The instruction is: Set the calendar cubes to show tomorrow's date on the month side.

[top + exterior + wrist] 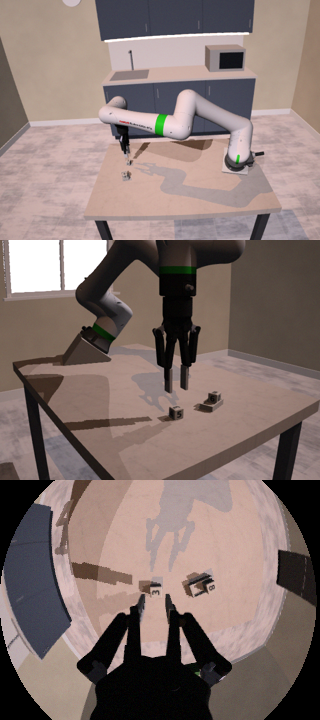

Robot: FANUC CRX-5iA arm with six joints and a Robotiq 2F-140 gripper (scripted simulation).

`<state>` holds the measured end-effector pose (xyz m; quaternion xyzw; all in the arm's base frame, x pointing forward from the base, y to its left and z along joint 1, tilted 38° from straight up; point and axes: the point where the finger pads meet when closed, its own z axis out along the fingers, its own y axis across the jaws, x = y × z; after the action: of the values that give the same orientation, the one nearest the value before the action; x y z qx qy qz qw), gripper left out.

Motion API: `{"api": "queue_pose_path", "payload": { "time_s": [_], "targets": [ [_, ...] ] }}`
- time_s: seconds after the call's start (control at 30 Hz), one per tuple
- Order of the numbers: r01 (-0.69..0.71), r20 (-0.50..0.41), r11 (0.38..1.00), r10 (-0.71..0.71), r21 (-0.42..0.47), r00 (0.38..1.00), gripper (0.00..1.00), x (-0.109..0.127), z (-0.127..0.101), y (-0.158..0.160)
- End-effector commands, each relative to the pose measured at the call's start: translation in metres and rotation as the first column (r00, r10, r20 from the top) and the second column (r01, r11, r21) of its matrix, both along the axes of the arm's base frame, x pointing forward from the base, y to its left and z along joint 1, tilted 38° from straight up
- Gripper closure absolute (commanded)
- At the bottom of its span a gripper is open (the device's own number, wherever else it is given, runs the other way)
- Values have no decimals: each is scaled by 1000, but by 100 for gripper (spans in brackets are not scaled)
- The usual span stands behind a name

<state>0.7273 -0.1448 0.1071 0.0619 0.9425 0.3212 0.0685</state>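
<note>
The black two-fingered gripper point(126, 155) point(176, 379) point(155, 600) hangs above the table, partly open — nothing between its fingers. A pale cube with black digits point(128, 162) point(176, 413) point(156, 590) sits on the tabletop; its twin point(124, 174) point(214, 397) point(210, 586) stands in the small pale rectangular tray point(127, 179) point(212, 407) point(198, 593) — one place beside it unfilled.

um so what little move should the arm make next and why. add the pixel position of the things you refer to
Probably ease the gripper point(126, 155) point(176, 390) point(155, 600) down around the loose cube point(128, 162) point(176, 413) point(156, 590): its fingers hang above, parted with nothing between them, and that cube sits on the table point(206, 206) point(232, 426) point(235, 610) outside the tray point(127, 179) point(212, 407) point(199, 593), where both cubes must end up.
</note>
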Motion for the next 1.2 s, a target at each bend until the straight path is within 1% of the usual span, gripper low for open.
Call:
{"api": "queue_pose_path", "payload": {
  "time_s": [0.0, 0.7, 1.17],
  "targets": [
    [0, 0, 1000, 0, 0, 1000, 65, 1, -3, 3],
    [0, 0, 1000, 0, 0, 1000, 65, 6, -26, 20],
    [0, 0, 1000, 0, 0, 1000, 65, 8, -32, 25]
  ]
}}
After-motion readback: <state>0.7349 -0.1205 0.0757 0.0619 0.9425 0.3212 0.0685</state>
